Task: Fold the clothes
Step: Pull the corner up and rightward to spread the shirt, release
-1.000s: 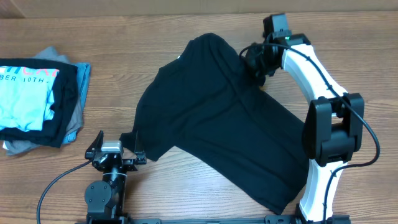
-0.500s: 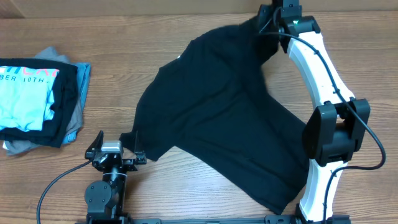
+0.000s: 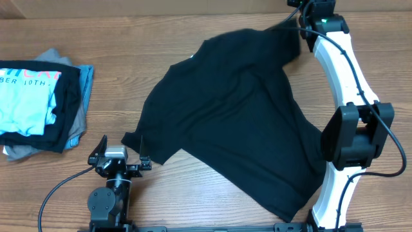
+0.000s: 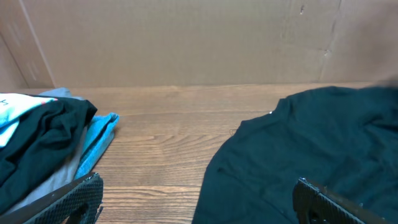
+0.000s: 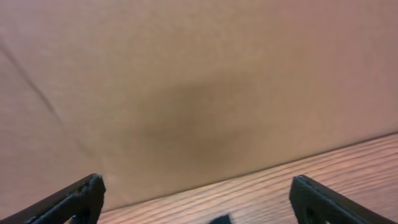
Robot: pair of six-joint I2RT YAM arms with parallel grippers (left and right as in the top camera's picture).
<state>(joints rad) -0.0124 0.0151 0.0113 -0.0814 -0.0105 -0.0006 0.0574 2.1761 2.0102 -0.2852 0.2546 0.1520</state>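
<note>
Now my right gripper (image 5: 194, 182) has let go of the black T-shirt (image 3: 238, 122), leaving its corner dragged farther up the bench (image 3: 129, 45); my left gripper (image 4: 198, 182) stays spread wide.

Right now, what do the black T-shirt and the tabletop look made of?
Black T-shirt: soft, matte fabric, possibly cotton; it drapes and wrinkles with no shine. Tabletop: wood or wood-look laminate with a smooth finish; brown grain lines show across it.
</note>
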